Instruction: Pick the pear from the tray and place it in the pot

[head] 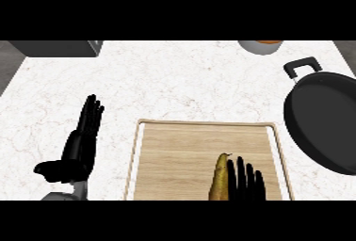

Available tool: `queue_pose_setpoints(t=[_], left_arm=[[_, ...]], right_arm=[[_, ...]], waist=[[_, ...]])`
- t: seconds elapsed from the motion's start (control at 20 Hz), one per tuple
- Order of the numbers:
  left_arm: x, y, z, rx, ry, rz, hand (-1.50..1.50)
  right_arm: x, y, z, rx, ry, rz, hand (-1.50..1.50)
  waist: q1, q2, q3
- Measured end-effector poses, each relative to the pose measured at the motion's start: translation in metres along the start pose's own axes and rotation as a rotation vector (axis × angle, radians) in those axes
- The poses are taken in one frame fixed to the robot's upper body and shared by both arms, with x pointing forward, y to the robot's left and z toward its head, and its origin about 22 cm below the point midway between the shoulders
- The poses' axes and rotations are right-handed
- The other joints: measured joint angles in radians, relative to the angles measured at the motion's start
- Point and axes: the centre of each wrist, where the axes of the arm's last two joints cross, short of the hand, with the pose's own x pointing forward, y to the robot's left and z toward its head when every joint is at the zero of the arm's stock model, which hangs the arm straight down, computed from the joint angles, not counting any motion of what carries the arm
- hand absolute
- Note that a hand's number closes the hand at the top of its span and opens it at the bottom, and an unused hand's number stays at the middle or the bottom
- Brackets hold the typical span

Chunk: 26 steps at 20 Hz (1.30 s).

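A yellow-green pear [220, 179] lies on the wooden tray [181, 150], near the tray's front right part, its narrow end pointing away from me. My right hand [245, 182] rests just right of the pear with straight fingers alongside it, touching or nearly touching it. The black pot [323, 120] with a loop handle sits at the right edge of the counter, partly cut off by the view. My left hand [80, 141] stays open on the counter left of the tray, fingers pointing away.
A grey box-like object [59, 48] stands at the back left. A small round bowl with an orange inside [261, 45] shows at the back, right of centre. White marble counter stretches between the tray and the back.
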Motion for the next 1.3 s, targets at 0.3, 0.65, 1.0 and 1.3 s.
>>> queue_pose_setpoints(t=[0.3, 0.65, 1.0, 1.3], left_arm=[[0.003, 0.008, -0.003, 0.003, 0.007, -0.008, 0.00], [-0.002, 0.006, 0.003, 0.001, 0.006, -0.005, 0.00], [0.006, 0.005, -0.002, -0.006, -0.020, 0.002, 0.00], [0.010, 0.001, -0.004, -0.027, -0.049, 0.011, 0.00]], right_arm=[[0.003, 0.011, -0.011, -0.069, -0.040, 0.035, 1.50], [0.005, 0.013, -0.021, -0.172, -0.082, 0.065, 1.50], [-0.024, -0.004, -0.099, -0.183, 0.354, -0.031, 1.50], [-0.063, -0.022, -0.157, -0.198, 0.693, -0.083, 1.50]], waist=[[0.000, -0.001, 0.000], [-0.001, -0.003, -0.001], [0.007, 0.032, 0.004], [0.039, 0.057, 0.004]])
